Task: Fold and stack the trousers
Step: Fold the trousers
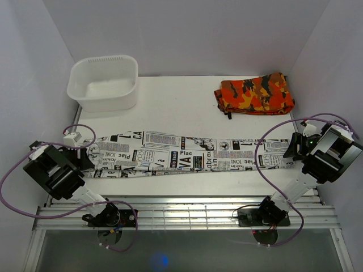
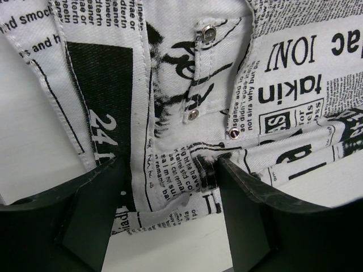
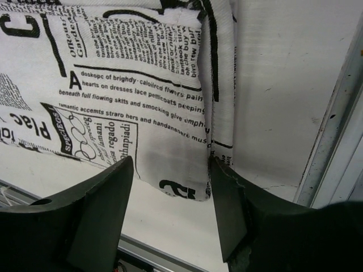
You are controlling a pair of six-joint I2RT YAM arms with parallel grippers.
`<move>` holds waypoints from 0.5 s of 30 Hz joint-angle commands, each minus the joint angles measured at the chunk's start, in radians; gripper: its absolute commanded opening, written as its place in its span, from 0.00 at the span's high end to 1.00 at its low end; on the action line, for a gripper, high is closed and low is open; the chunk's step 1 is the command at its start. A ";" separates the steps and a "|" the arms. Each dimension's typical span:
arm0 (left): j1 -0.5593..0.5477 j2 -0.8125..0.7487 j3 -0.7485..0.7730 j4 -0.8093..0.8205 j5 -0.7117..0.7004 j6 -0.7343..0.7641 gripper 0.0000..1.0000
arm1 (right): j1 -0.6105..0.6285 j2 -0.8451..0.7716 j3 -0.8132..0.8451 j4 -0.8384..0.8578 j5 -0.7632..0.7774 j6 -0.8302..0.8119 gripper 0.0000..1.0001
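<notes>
Your left gripper (image 2: 171,164) stands wide, unclenched, straddling the waistband of the trousers (image 1: 187,154); your right gripper (image 3: 170,160) gapes around the hem corner, gripping nothing. They lie stretched flat across the table (image 1: 170,107)

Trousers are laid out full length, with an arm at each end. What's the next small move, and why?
Probably close both grippers on the cloth. The trousers lie flat; the left gripper straddles the waist end and the right gripper the hem corner, both open, nothing pinched yet.
</notes>
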 commanded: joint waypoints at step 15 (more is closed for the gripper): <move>0.006 0.029 0.009 0.033 -0.066 0.010 0.22 | 0.024 0.012 0.049 0.017 -0.065 0.038 0.85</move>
